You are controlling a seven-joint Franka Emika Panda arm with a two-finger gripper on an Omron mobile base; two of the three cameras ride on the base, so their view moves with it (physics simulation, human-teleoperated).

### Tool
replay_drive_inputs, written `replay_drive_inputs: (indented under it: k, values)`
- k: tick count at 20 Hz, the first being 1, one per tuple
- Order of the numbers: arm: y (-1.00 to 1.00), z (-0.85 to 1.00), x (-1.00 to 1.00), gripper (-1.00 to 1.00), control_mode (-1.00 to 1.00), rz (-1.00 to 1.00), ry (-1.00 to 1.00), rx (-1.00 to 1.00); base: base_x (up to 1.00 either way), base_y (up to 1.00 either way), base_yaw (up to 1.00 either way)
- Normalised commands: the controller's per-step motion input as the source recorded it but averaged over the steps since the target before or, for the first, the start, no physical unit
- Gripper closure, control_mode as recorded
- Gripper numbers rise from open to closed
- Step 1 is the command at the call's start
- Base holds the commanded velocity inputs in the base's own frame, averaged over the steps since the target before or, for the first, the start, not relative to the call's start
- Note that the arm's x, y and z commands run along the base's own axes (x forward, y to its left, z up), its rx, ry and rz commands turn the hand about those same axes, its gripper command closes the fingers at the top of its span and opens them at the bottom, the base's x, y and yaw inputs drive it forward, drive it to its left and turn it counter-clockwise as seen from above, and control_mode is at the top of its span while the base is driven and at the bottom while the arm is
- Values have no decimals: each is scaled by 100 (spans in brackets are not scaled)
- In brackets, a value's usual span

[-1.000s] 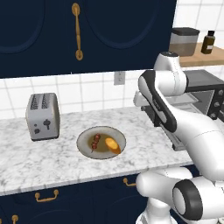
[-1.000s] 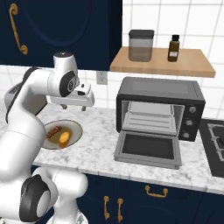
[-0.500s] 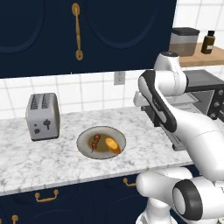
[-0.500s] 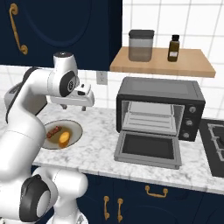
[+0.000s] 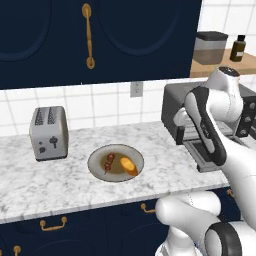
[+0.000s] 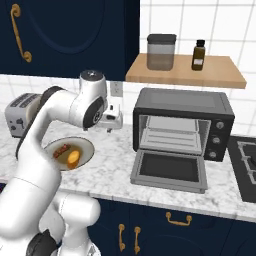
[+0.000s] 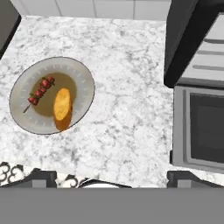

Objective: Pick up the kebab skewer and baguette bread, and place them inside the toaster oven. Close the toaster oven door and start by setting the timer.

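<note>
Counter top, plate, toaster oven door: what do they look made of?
Counter top: looks like polished marble or a stone imitation, white with grey veining.
Plate: probably glazed ceramic, with a smooth grey rim and brown centre; it holds the kebab skewer and baguette bread.
Toaster oven door: dark frame, likely painted metal, around a glass-like pane; it lies open in front of the toaster oven.
</note>
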Motion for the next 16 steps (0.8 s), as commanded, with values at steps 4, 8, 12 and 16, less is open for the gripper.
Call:
replay_drive_inputs:
  k: [4, 8, 12, 16]
  values:
    - [-97, -36, -12, -100, -100, 29, -56, 13, 0, 0, 0]
    - [-91, -40, 2, -100, -100, 25, -57, 9, 0, 0, 0]
    - [-72, -30, 35, -100, -100, 18, -47, 9, 0, 0, 0]
    - [-42, -4, 69, -100, -100, 9, -35, 12, 0, 0, 0]
